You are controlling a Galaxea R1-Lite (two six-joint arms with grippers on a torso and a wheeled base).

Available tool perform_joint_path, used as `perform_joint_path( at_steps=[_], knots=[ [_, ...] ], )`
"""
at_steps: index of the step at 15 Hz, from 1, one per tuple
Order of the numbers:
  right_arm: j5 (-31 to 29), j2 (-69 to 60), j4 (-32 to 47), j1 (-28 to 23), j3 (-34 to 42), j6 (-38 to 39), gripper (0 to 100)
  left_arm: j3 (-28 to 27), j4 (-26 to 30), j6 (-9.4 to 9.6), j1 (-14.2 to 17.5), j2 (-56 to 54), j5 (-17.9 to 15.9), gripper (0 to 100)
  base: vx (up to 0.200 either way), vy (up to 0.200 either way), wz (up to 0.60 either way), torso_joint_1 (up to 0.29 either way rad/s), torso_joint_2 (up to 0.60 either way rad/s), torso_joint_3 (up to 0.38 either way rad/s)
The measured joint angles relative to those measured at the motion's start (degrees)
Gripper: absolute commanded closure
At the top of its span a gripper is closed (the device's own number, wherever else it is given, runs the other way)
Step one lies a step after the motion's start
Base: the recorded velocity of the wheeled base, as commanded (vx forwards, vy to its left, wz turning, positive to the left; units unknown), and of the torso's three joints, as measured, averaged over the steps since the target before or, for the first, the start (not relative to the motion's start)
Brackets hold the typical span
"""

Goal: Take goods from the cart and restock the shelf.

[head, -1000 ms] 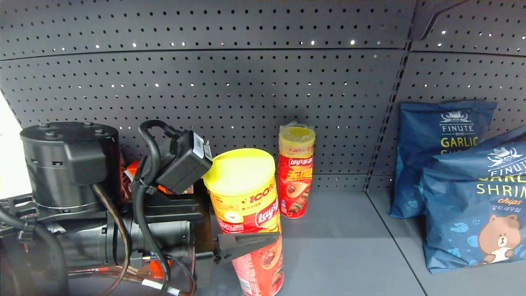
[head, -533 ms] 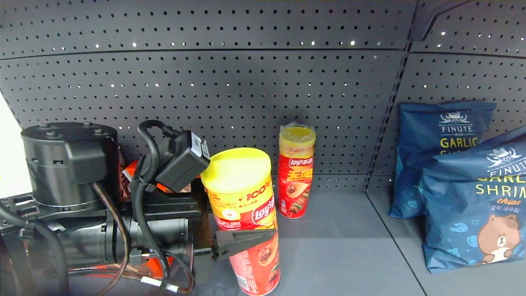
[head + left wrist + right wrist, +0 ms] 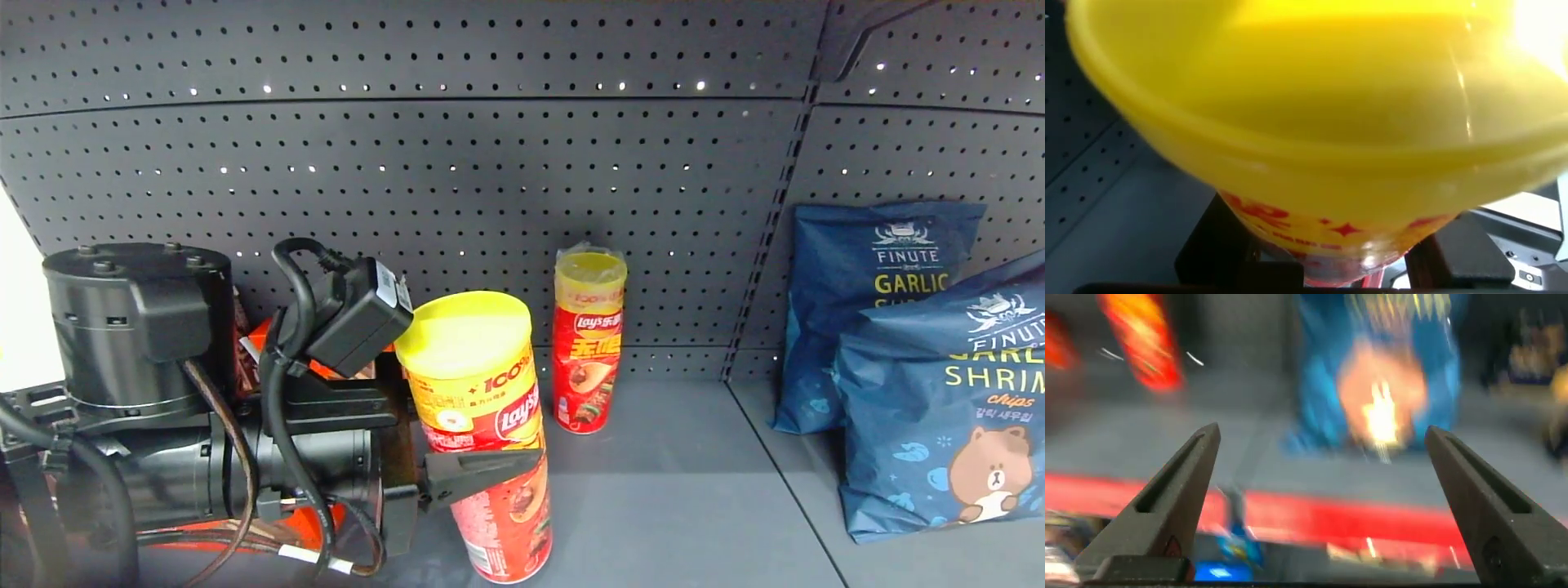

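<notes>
- The left gripper (image 3: 480,467) was at the left front of the grey metal shelf board (image 3: 669,490), and it pinched a tall cardboard chip can with a yellow plastic lid and a red and yellow body (image 3: 482,384) around the middle of its body.
- One black finger (image 3: 478,478) lay across the front of this can; the other finger was hidden behind it.
- The can stood nearly upright, with its base low, close to the front edge of the board. I could not tell whether the base touched the board.
- In the left wrist view the yellow lid (image 3: 1315,98) was very near to the camera.
- A smaller red chip can with a yellow lid (image 3: 588,343) stood upright farther back, just in front of the dark perforated back panel (image 3: 490,180) and apart from the held can.
- Two blue snack bags were in the next section to the right: one (image 3: 865,302) leaned against the back panel and the other (image 3: 939,408) stood in front of it, overlapping it.
- The right gripper (image 3: 1323,431) had its dark fingers (image 3: 1167,506) spread wide with nothing between them. What was before it was blurred; I could make out only blue and red shapes.
</notes>
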Motion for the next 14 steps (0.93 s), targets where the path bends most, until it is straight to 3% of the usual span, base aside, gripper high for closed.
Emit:
perform_joint_path(
  at_steps=[4, 8, 14],
  knots=[
    [4.0, 15.3, 0.6, 4.0, -11.8, -1.0, 0, 0.0, 0.3, -0.11, 1.9, 0.0, 0.2, 100, 0.0, 0.0, 0.0, 0.0, 0.0, 0.0],
    [3.9, 30.3, -0.4, 12.8, -18.8, -2.8, 0, -0.3, 0.2, -0.11, 1.7, 0.6, 1.9, 100, 0.0, 0.0, 0.0, 0.0, 0.0, 0.0],
    [3.4, 51.4, -21.6, 25.4, -19.8, -3.2, 0, -0.4, 0.2, -0.02, 0.1, 1.9, 5.5, 100, 0.0, 0.0, 0.0, 0.0, 0.0, 0.0]
  ],
)
